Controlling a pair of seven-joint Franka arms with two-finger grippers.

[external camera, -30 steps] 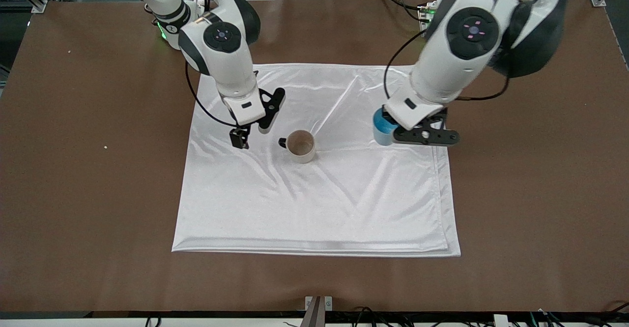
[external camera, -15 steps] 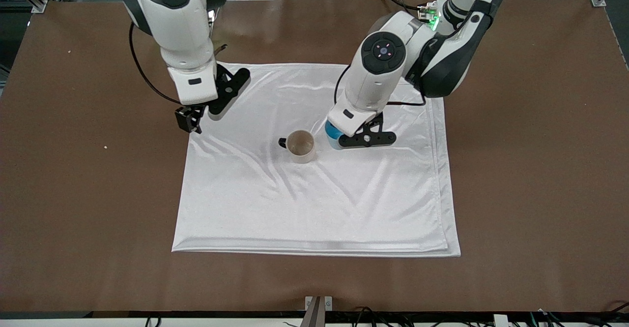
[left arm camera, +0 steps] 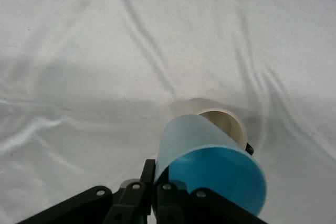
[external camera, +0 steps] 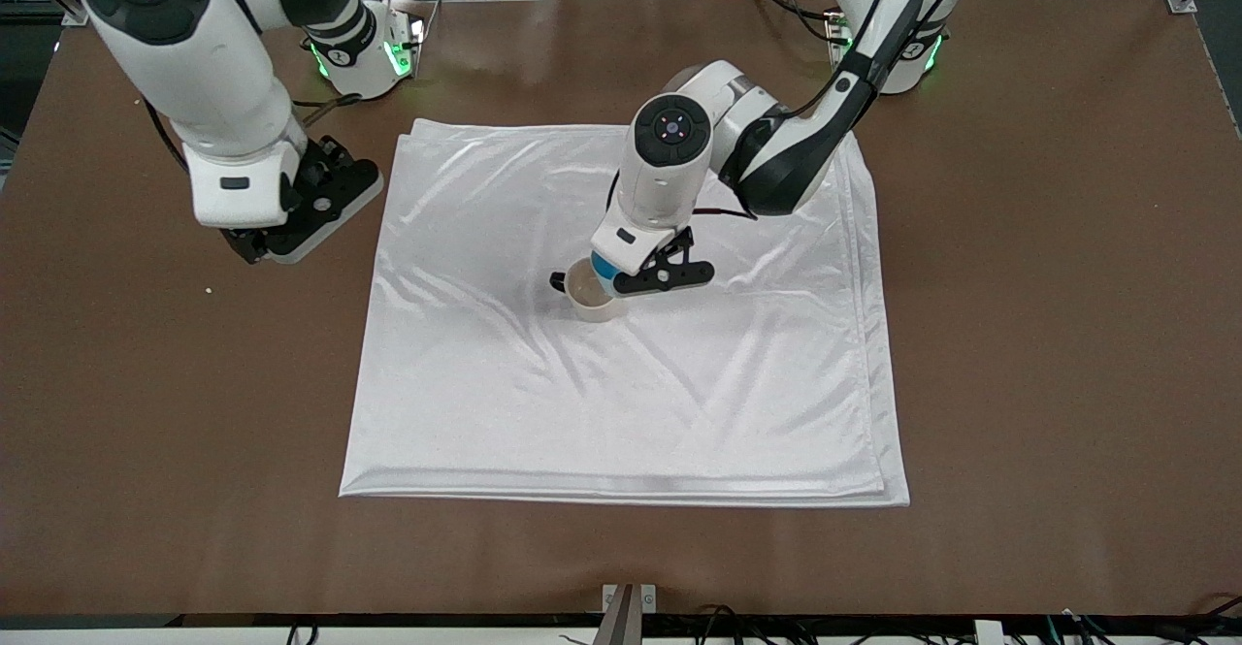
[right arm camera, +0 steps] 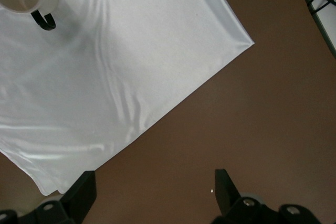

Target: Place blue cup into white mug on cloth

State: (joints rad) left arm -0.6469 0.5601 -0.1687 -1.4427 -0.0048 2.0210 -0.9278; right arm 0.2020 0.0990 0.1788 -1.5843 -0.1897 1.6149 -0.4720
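Left gripper [external camera: 621,276] pinches the light, stiff blue cup [left arm camera: 207,166] by its rim, over the white mug [external camera: 587,294] on the cloth [external camera: 621,403], right gripper [external camera: 254,242] moving away, fingers spread, over the desk [external camera: 1048,335]

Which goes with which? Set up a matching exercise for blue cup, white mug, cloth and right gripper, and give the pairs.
1. blue cup
2. white mug
3. cloth
4. right gripper

A. spread flat on the table
B. open, over bare table
C. held in the shut left gripper
D. standing upright on the cloth

Pairs: 1-C, 2-D, 3-A, 4-B
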